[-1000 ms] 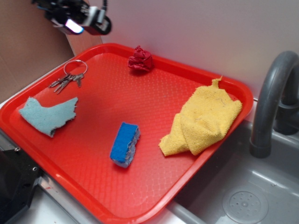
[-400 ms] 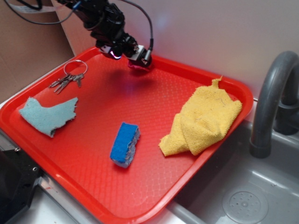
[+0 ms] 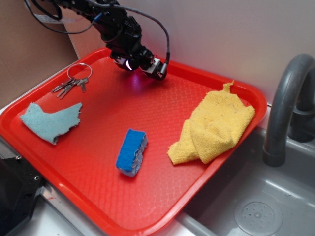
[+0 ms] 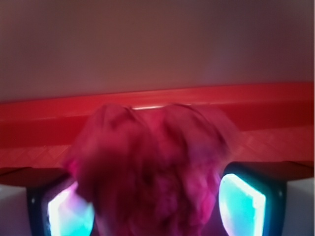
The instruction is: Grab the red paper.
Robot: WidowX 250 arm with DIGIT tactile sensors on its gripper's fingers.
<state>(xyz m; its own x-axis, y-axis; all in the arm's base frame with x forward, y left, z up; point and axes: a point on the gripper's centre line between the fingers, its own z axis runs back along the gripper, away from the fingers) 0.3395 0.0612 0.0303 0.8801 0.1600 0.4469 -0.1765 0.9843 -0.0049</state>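
Lowered hand (image 4: 156, 206), astride one red paper (image 4: 152, 172)

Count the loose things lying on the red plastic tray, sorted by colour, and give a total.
Blue: 2, the blue sponge block and the ragged pale blue scrap
Yellow: 1, the crumpled yellow cloth
Silver: 1, the metal key bunch
Crimson: 1, the wrinkled crimson paper wad
Total: 5

Black jointed arm (image 3: 106, 22) w/ black cables, end effector (image 3: 156, 70) w/ glowing cyan-pink finger pads (image 4: 242, 204).

white wall (image 3: 221, 34), grey sink (image 3: 256, 206), faucet (image 3: 285, 98)
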